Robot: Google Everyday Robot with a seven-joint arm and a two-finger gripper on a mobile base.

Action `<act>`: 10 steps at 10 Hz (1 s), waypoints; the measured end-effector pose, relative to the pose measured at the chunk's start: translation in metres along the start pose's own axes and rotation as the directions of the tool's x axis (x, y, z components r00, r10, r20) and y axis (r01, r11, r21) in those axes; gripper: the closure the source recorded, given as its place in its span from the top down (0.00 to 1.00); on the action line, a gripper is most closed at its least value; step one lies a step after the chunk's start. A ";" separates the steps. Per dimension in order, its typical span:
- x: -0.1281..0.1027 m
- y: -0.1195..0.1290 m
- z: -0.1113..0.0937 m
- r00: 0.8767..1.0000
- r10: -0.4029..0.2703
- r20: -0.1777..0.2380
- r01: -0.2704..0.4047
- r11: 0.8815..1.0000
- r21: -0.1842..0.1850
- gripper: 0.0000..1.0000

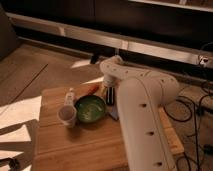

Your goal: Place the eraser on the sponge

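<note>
The eraser (111, 95), a narrow black block with a pale stripe, stands on end just right of the green bowl (90, 108). My gripper (109, 89) is directly over its top, at the end of the white arm (142, 115). It does not hold the eraser. The sponge (114, 112) is a blue-grey pad lying just below the eraser, at the bowl's right edge, partly hidden by the arm.
A pale cup (67, 115) stands left of the bowl, with a small bottle (70, 95) behind it. A slim orange-red stick (93, 89) lies behind the bowl. The wooden table (75, 145) ends near a dark wall with a metal rail (150, 47).
</note>
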 end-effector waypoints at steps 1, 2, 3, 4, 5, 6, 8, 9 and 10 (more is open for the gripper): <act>0.000 -0.004 0.009 1.000 0.014 -0.017 -0.014 1.000 0.005 0.64; -0.004 -0.007 0.015 0.999 0.030 -0.018 -0.030 0.999 0.011 0.57; -0.011 -0.008 0.014 0.999 0.048 -0.005 -0.047 0.999 0.015 0.47; -0.016 -0.009 0.013 0.998 0.054 0.006 -0.055 0.998 0.021 0.39; -0.023 -0.011 0.009 0.998 0.055 0.022 -0.056 0.998 0.032 0.29; -0.028 -0.011 0.003 0.998 0.054 0.036 -0.055 0.998 0.043 0.17; -0.030 -0.013 -0.007 0.997 0.055 0.050 -0.058 0.996 0.061 0.01; -0.029 -0.015 -0.012 0.997 0.059 0.055 -0.063 0.996 0.070 0.00; -0.026 -0.019 -0.023 0.996 0.066 0.065 -0.071 0.994 0.084 0.00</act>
